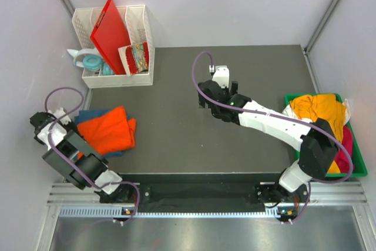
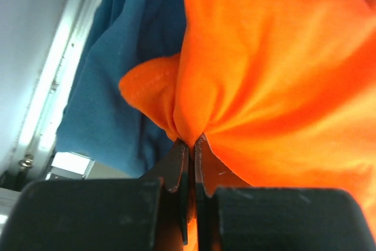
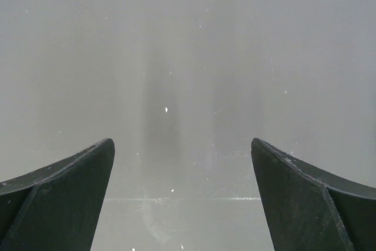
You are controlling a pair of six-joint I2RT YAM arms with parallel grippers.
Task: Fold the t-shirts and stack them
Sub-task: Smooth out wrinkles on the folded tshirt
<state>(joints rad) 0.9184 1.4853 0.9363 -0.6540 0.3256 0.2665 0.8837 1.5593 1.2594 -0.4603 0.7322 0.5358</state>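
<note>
A bright orange t-shirt [image 1: 108,130] lies bunched on a dark teal-blue t-shirt [image 1: 89,114] at the table's left edge. My left gripper [image 1: 71,126] sits at the pile's left side. In the left wrist view that gripper [image 2: 191,140] is shut, pinching a gathered fold of the orange t-shirt [image 2: 270,74], and the teal t-shirt [image 2: 111,86] lies beneath. More t-shirts, mustard-yellow [image 1: 317,109], pink [image 1: 348,142] and white [image 1: 346,106], fill a green bin [image 1: 359,172] on the right. My right gripper [image 1: 217,91] hovers over the dark mat mid-table; in the right wrist view my right gripper [image 3: 182,151] is open and holds nothing.
A white divided basket [image 1: 141,77] stands at the back left, holding a stiff red board [image 1: 111,27], a snack packet and a tape dispenser. Grey walls close in on the left, back and right. A metal rail runs along the near edge.
</note>
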